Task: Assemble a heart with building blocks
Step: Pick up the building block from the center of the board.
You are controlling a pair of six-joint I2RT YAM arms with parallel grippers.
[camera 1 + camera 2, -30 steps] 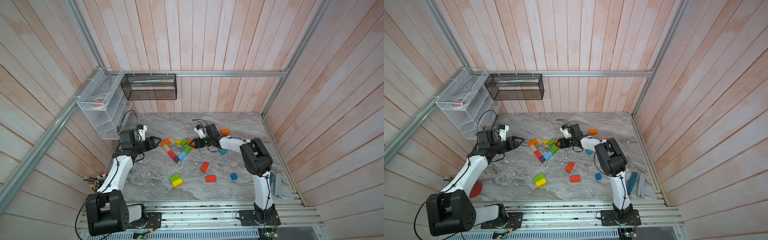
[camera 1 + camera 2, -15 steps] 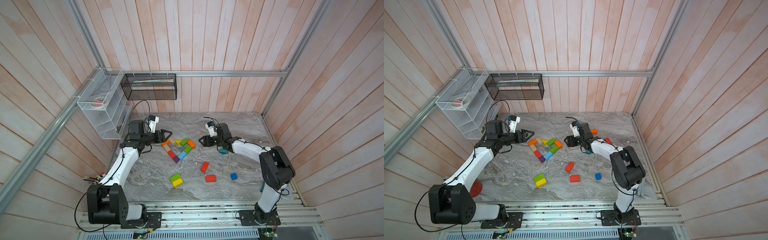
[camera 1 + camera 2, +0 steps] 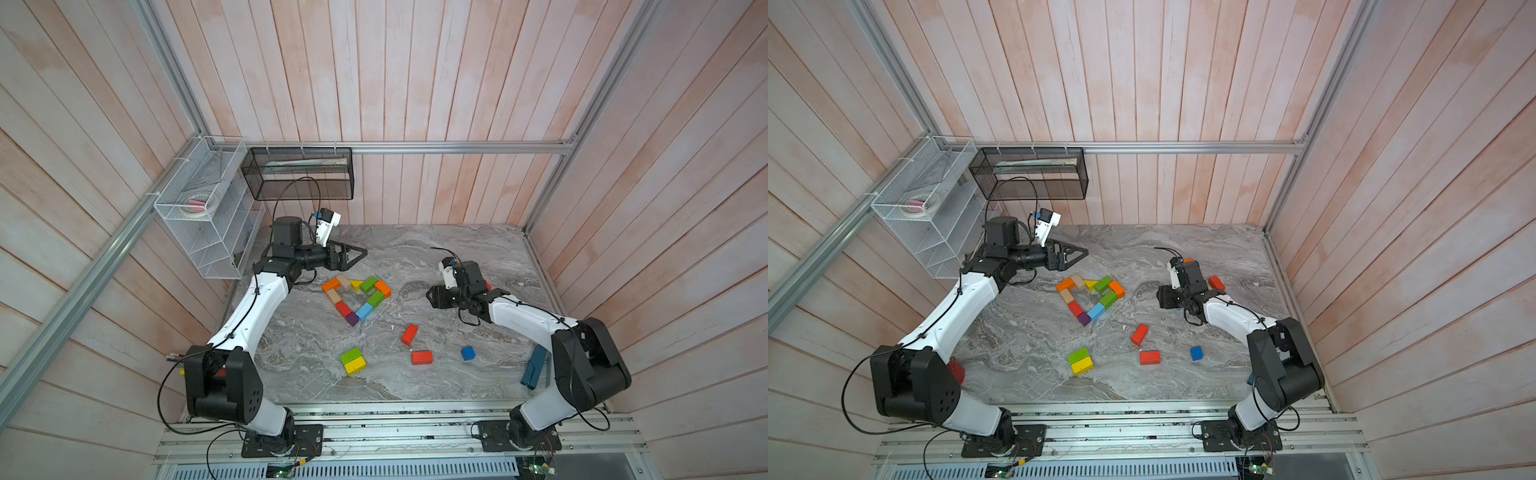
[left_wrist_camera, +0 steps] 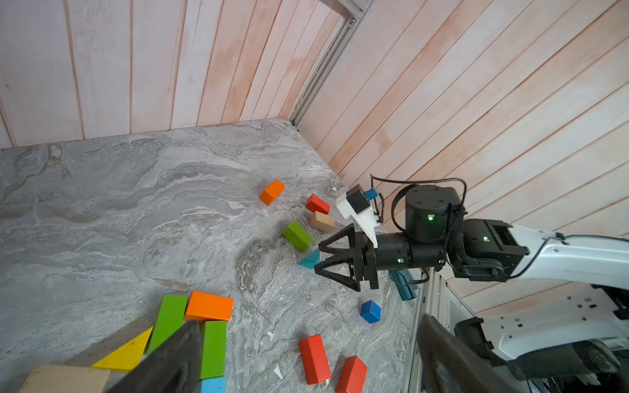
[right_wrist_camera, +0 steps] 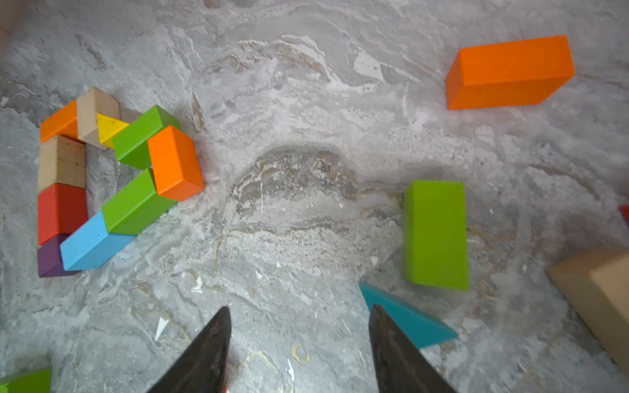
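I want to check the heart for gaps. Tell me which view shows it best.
The right wrist view: the heart lies whole, close and uncovered. Both top views show the heart whole but small. The left wrist view shows only part of the heart, cut by the frame edge.

High downward top views, low close wrist views; block heart (image 3: pixel 376 298) common to all.
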